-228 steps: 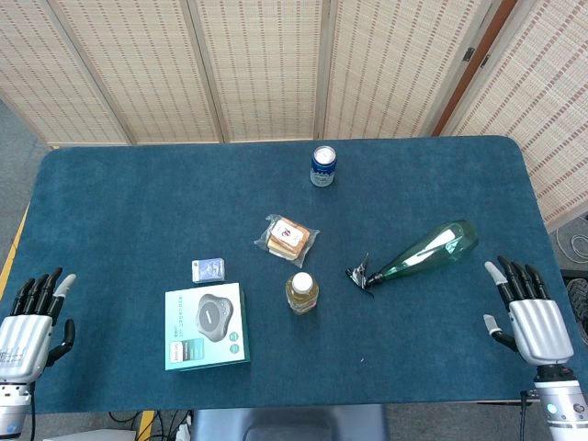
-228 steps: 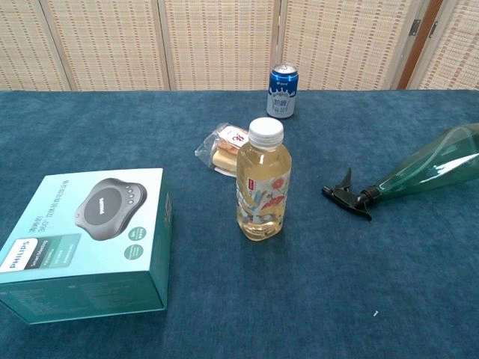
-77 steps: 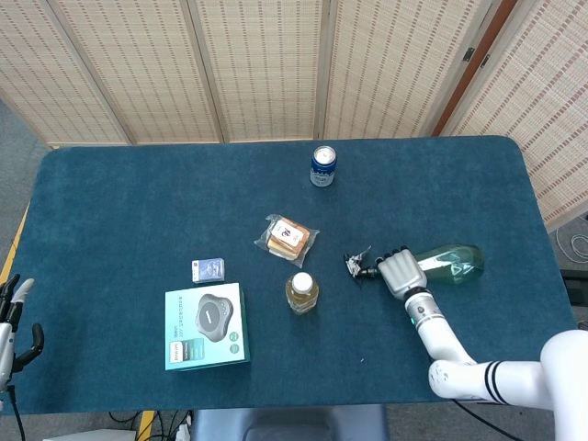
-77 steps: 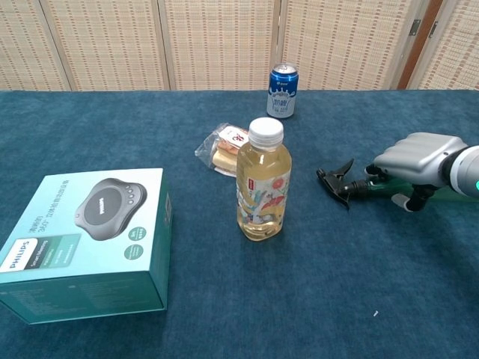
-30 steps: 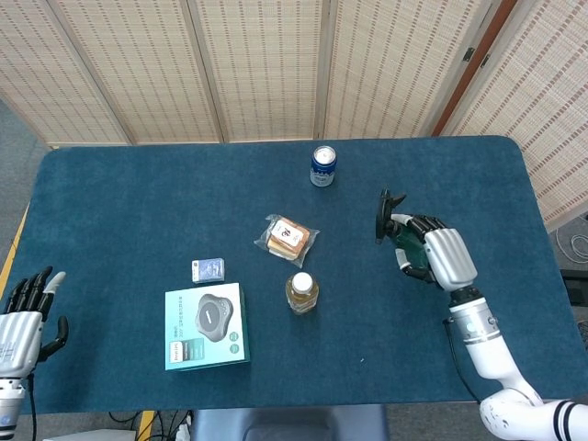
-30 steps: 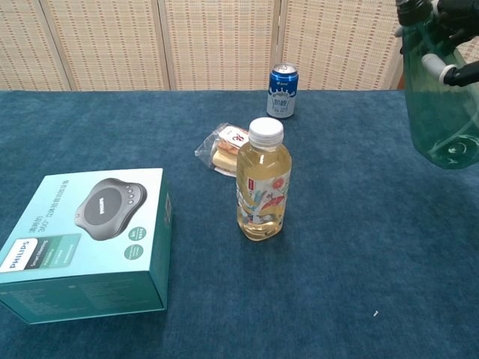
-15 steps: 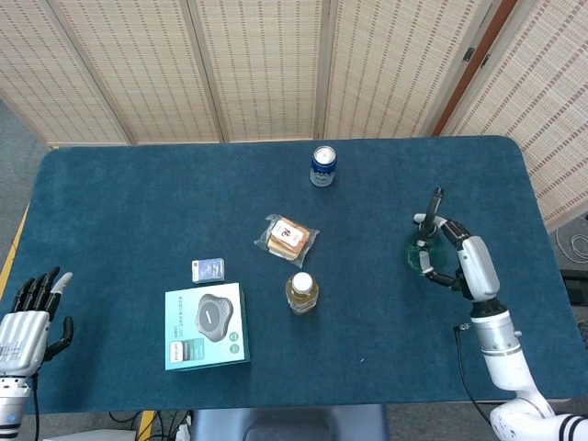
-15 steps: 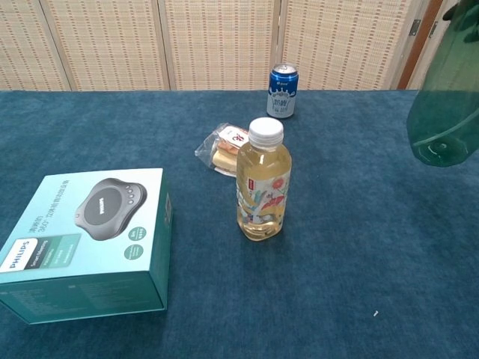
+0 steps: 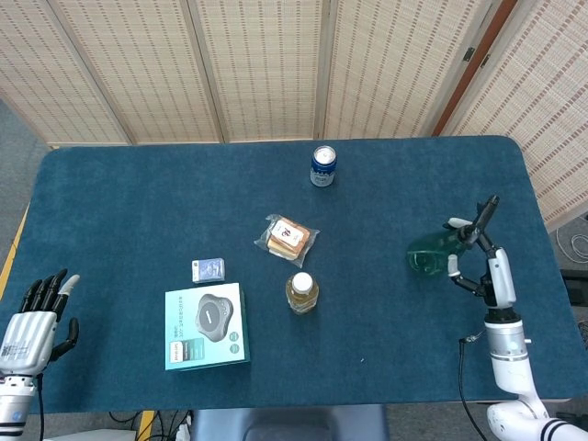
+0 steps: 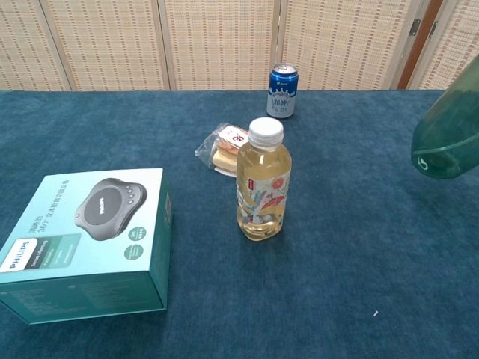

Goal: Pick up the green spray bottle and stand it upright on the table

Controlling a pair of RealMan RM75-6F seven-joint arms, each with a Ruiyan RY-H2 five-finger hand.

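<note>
Your right hand [image 9: 485,266], at the right edge of the head view, grips the green spray bottle [image 9: 439,250] near its neck, so it is picked up, tilted above the table [image 9: 138,202], and not yet stood upright.

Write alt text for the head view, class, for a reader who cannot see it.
Seen from above, the robot's right hand holds a green spray bottle tilted above the right side of a blue table. A blue can, wrapped snack, juice bottle, small packet and teal box sit mid-table; the left hand waits open at the near left corner.
</note>
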